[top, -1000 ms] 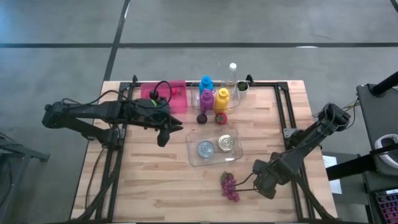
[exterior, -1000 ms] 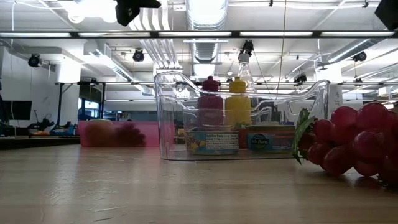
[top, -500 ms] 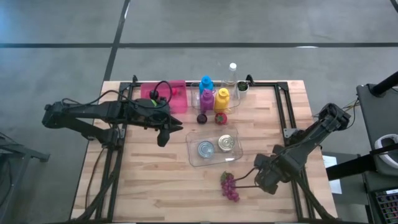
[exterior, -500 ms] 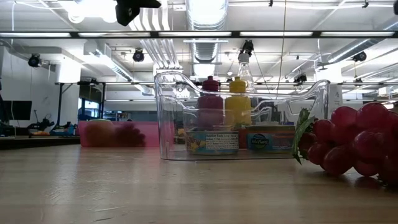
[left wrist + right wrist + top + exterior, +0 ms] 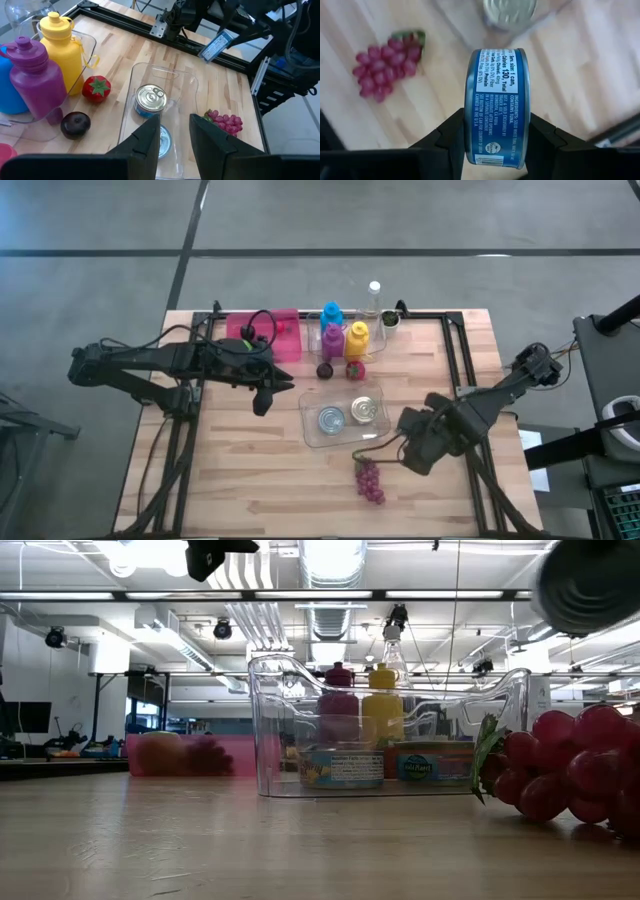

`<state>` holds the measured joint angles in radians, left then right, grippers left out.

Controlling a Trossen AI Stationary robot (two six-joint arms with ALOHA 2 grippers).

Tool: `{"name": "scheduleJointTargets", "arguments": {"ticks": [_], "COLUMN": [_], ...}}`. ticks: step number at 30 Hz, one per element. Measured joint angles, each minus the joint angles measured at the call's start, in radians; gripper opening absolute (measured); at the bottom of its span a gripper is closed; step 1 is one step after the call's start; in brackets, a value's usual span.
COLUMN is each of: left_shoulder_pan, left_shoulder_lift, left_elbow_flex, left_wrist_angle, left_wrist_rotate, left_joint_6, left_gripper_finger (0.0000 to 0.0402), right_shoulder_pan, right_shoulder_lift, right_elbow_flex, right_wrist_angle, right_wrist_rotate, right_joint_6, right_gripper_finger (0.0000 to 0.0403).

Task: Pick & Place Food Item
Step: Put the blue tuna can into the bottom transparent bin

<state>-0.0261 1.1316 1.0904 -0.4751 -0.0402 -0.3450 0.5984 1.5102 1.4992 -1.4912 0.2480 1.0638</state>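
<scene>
A flat round tin can with a blue paper label (image 5: pixel 496 106) stands on edge between the fingers of the right gripper (image 5: pixel 496 142), which pinch its two flat faces; it hangs above the wooden table (image 5: pixel 250 470), just right of the clear plastic tray (image 5: pixel 312 430). That tray holds two more silver-topped cans (image 5: pixel 346 415). A bunch of purple grapes (image 5: pixel 370 480) lies on the table near the tray's near right corner. Farther back stand purple, yellow and blue plastic bottles (image 5: pixel 343 335), a red tomato (image 5: pixel 355 369) and a dark plum (image 5: pixel 325 369). The left gripper (image 5: pixel 262 402) hovers left of the tray, its fingers slightly apart and holding nothing.
</scene>
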Motion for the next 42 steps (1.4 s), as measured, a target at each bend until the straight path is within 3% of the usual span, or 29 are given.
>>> {"name": "scheduleJointTargets", "arguments": {"ticks": [5, 13, 22, 33, 42], "left_shoulder_pan": [0.001, 0.001, 0.0, 0.0, 0.0], "left_shoulder_lift": [0.0, 0.0, 0.0, 0.0, 0.0], "left_elbow_flex": [0.0, 0.0, 0.0, 0.0, 0.0], "left_wrist_angle": [0.0, 0.0, 0.0, 0.0, 0.0], "left_wrist_rotate": [0.0, 0.0, 0.0, 0.0, 0.0], "left_joint_6": [0.0, 0.0, 0.0, 0.0, 0.0], "left_gripper_finger": [0.0108, 0.0108, 0.0108, 0.0108, 0.0108], "right_shoulder_pan": [-0.076, -0.22, -0.305, -0.357, -0.363], "right_shoulder_lift": [0.0, 0.013, 0.142, 0.306, 0.361], "right_elbow_flex": [0.035, 0.032, 0.029, 0.03, 0.031], "right_wrist_angle": [0.026, 0.222, 0.327, 0.34, 0.509], "right_wrist_rotate": [0.069, 0.099, 0.093, 0.091, 0.104], "right_joint_6": [-0.147, -0.511, -0.88, -0.912, -1.043], "right_gripper_finger": [0.0141, 0.0141, 0.0141, 0.0141, 0.0141]}}
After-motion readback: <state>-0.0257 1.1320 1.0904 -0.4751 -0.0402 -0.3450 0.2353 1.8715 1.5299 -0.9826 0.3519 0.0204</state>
